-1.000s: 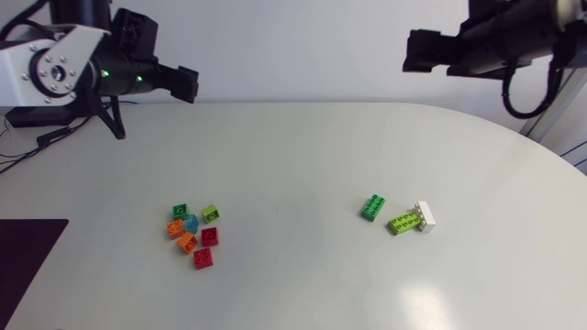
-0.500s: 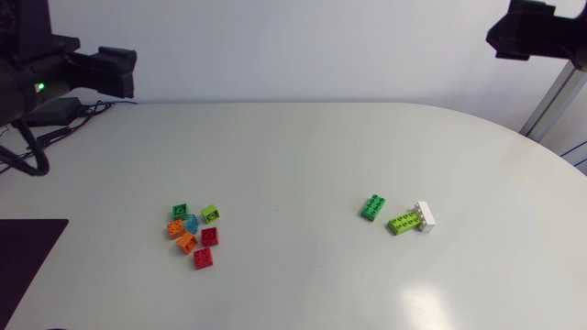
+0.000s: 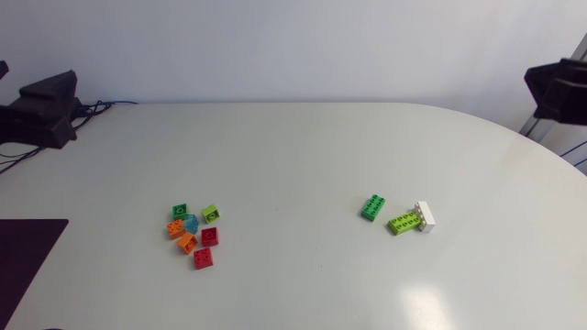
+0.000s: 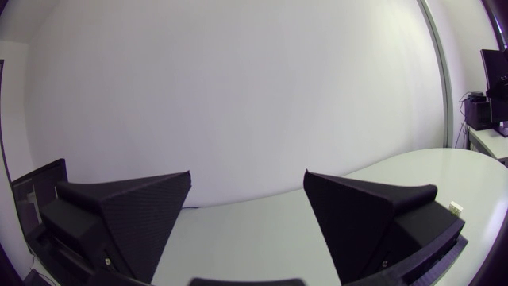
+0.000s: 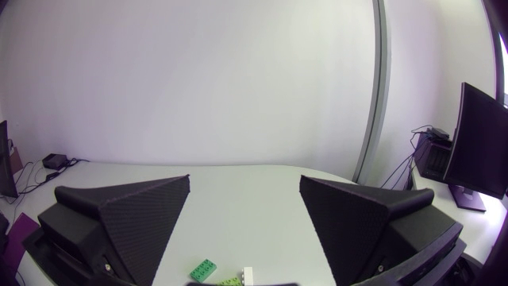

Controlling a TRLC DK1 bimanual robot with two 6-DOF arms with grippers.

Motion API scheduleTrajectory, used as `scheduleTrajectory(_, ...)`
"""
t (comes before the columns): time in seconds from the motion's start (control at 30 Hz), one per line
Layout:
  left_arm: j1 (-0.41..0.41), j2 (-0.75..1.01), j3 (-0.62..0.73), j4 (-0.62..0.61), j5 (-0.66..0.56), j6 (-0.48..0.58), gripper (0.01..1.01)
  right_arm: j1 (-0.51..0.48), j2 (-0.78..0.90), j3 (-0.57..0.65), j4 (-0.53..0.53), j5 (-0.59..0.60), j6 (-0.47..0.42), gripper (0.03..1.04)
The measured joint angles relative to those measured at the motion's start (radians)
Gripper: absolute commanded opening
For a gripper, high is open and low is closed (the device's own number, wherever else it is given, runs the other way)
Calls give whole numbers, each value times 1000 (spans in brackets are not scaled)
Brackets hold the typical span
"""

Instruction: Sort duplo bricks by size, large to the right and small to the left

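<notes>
**Bricks in two groups, arms at the table's sides**

Head view: on the white oval table [image 3: 303,147], seven small square plastic bricks lie clustered left of centre. These are a dark green small brick [image 3: 180,211], a lime small brick [image 3: 210,214], a light blue small brick [image 3: 191,223], a far orange brick [image 3: 175,229], a near orange brick [image 3: 186,242], a far red brick [image 3: 209,236] and a near red brick [image 3: 203,258]. Right of centre, well apart from the cluster, a green long brick [image 3: 372,207] lies just beside a lime long brick [image 3: 404,221], which touches a white brick [image 3: 425,215].

The left gripper [image 3: 41,112] sits at the table's far left corner and the right gripper [image 3: 558,92] at its far right edge. Both are well apart from all the bricks.

Wrist views: the broad black wedge fingers of each gripper are spread wide. The three right-hand bricks lie on the table ahead of the right gripper.
</notes>
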Motion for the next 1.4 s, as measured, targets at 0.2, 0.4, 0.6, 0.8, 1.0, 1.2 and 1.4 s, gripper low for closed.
scheduleTrajectory(0.2, 9, -142, -106, -22, 16, 0, 987, 0, -126, -134, 19, 3, -23, 995)
scheduleTrajectory(0.4, 9, -246, -175, -79, 32, 0, 987, 0, -225, -209, 21, 10, -45, 997)
scheduleTrajectory(0.6, 19, -330, -220, -136, 34, 0, 987, -3, -317, -283, 21, 14, -52, 995)
scheduleTrajectory(0.8, 20, -412, -282, -181, 35, 0, 985, -12, -417, -370, 13, 14, -75, 995)
scheduleTrajectory(1.0, 46, -452, -348, -172, 66, -13, 985, -38, -470, -462, 49, -16, -79, 997)
scheduleTrajectory(1.2, 82, -476, -417, -126, 107, -51, 987, -73, -500, -562, 127, -74, -78, 997)
scheduleTrajectory(1.4, 118, -500, -489, -76, 142, -100, 985, -110, -533, -663, 206, -132, -77, 997)
